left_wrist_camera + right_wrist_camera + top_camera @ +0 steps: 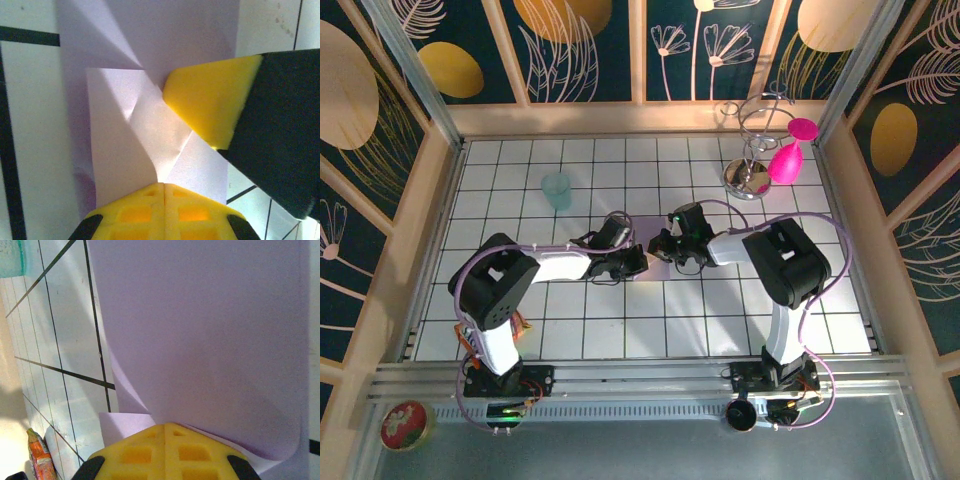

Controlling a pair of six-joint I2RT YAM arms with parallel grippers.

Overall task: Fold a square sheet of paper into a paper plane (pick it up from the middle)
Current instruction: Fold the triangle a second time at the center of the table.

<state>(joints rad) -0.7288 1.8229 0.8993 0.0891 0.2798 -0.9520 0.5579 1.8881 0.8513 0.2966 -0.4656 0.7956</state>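
The square sheet of paper (pixel 658 272), pale lilac, lies partly folded on the tiled table between the two arms. In the left wrist view the paper (pixel 115 150) shows slanted flaps and creases that meet at my left gripper (pixel 164 184), which is shut with its tips against the sheet. One of the right gripper's yellow fingers (pixel 210 105) presses down on the folded middle. In the right wrist view my right gripper (pixel 166 425) is shut, and the paper (pixel 210 330) stretches away from its tips with a curled fold at the lower right. From above, left gripper (pixel 640 262) and right gripper (pixel 662 250) almost touch.
A translucent teal cup (pixel 556 190) stands on the tiles at the back left of the paper, its edge also in the right wrist view as the cup (pixel 10 257). A wire stand (pixel 750 150) with a pink bulb (pixel 785 160) is at the back right. Walls enclose the table.
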